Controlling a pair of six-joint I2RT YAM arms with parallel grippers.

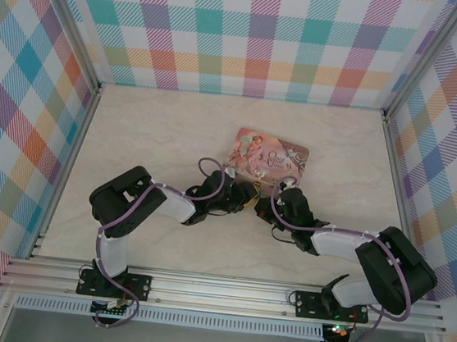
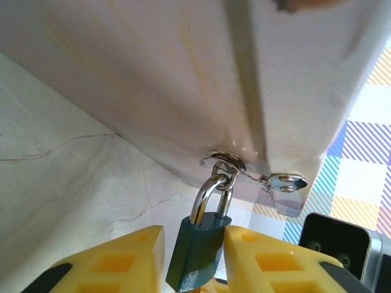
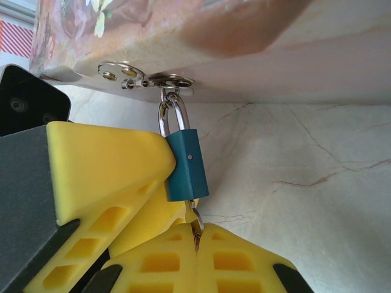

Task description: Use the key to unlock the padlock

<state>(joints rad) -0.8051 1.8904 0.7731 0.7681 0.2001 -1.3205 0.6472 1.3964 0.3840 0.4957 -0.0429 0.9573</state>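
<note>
Pinching the key (image 3: 196,221) in the right jaws, pressed fully shut, with yellow fingers (image 3: 244,262) meeting along one seam and the thin metal caught between them. Holding it straight up from that seam to the underside of the padlock (image 3: 186,165); cannot tell whether seated in the keyhole. Bracketing the padlock's blue-teal body with the left jaws, standing partly apart, with one yellow finger (image 2: 269,262) lying against its side and the other just beside it; cannot tell whether truly clamping or merely flanking. Hanging just beyond both sets of jaws by a thin silvery shackle (image 2: 208,195), looped through a small metal hasp (image 2: 225,163). Fixing that hasp to the near edge of the pink illustrated tin (image 1: 270,155), lying flat on the bench (image 1: 151,129) directly beyond the jaws. Spreading pale and finely veined beneath and to either side of both jaws. Converging on the tin's near edge with the left arm (image 1: 138,202) and right arm (image 1: 367,261), bent inward from either side. Enclosing the bench farther out with checked walls (image 1: 252,33) in pastel colours.
</note>
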